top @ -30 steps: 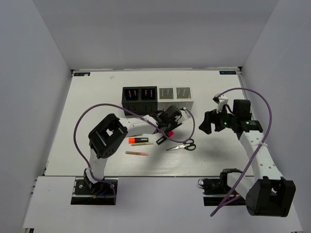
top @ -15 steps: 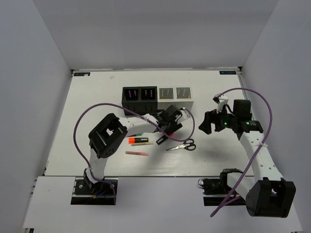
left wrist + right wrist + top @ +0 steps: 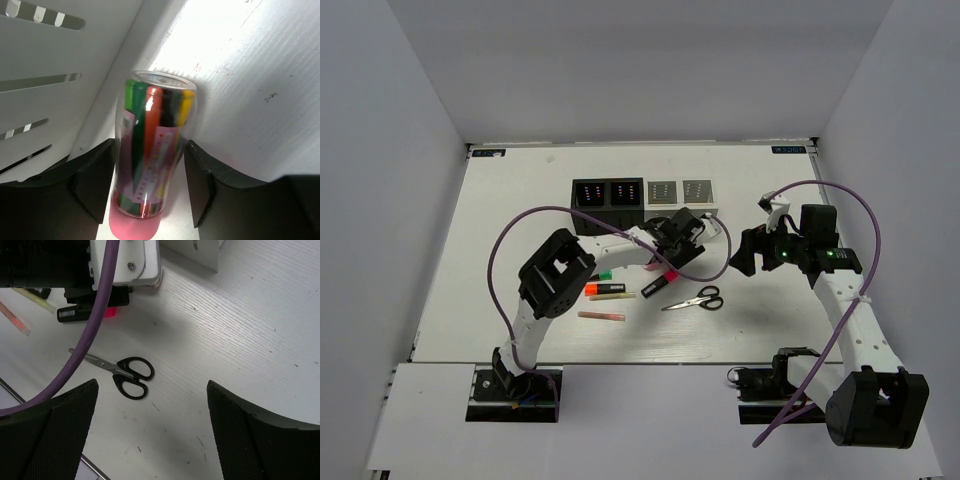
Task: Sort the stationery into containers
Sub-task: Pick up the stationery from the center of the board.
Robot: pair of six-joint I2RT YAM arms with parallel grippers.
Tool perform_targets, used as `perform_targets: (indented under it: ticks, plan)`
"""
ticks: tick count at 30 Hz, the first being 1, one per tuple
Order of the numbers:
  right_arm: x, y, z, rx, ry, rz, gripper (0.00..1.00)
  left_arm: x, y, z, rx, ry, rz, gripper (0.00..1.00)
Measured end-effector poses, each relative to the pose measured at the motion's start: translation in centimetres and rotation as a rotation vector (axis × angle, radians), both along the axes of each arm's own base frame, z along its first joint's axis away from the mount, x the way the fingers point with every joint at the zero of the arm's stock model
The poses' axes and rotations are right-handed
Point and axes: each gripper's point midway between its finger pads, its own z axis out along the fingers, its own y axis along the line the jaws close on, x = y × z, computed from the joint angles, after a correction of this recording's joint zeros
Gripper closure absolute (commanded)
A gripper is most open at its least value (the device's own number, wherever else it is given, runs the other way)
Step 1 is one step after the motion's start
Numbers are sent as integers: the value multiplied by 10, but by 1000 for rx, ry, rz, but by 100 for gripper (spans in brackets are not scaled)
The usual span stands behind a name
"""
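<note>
My left gripper (image 3: 682, 223) is closing on a clear tube with a pink cap (image 3: 150, 150), filled with coloured sticks, right in front of the white boxes. The containers (image 3: 645, 206) form a row of two black and two white boxes. In the left wrist view the gripper (image 3: 149, 146) has a finger on each side of the tube. My right gripper (image 3: 746, 252) is open and empty above the table, right of the black-handled scissors (image 3: 696, 299); they also show in the right wrist view (image 3: 127, 377). A pink-ended highlighter (image 3: 657, 284), an orange one (image 3: 603, 289) and a green one (image 3: 605, 275) lie on the table.
A thin yellow stick (image 3: 620, 297) and a pink stick (image 3: 601, 316) lie left of the scissors. A white slotted container wall (image 3: 55, 75) is close on the left of the tube. The left arm's purple cable (image 3: 97, 315) hangs across the right wrist view.
My left gripper has moved only a little, and the tube is between its fingers. The right arm has not moved.
</note>
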Motion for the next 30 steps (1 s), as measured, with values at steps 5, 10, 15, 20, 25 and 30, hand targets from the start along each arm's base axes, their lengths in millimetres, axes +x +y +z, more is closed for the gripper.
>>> perform_targets:
  ticks: [5, 10, 15, 20, 25, 30]
  plan:
    - [0, 0, 0, 0, 0, 1, 10, 1, 1, -1, -23, 24, 11, 39]
    - [0, 0, 0, -1, -2, 2, 10, 1, 0, -2, -35, 37, 14, 37]
    - [0, 0, 0, -2, -2, 2, 10, -2, -3, -2, -50, 68, 6, 32]
    - [0, 0, 0, -2, -2, 2, 10, -1, -10, -3, -65, 87, -1, 27]
    - [0, 0, 0, -2, -2, 2, 10, 0, -14, -3, -72, 91, -4, 27]
    - [0, 0, 0, -2, -2, 2, 10, 4, -19, -4, -72, 96, -5, 37]
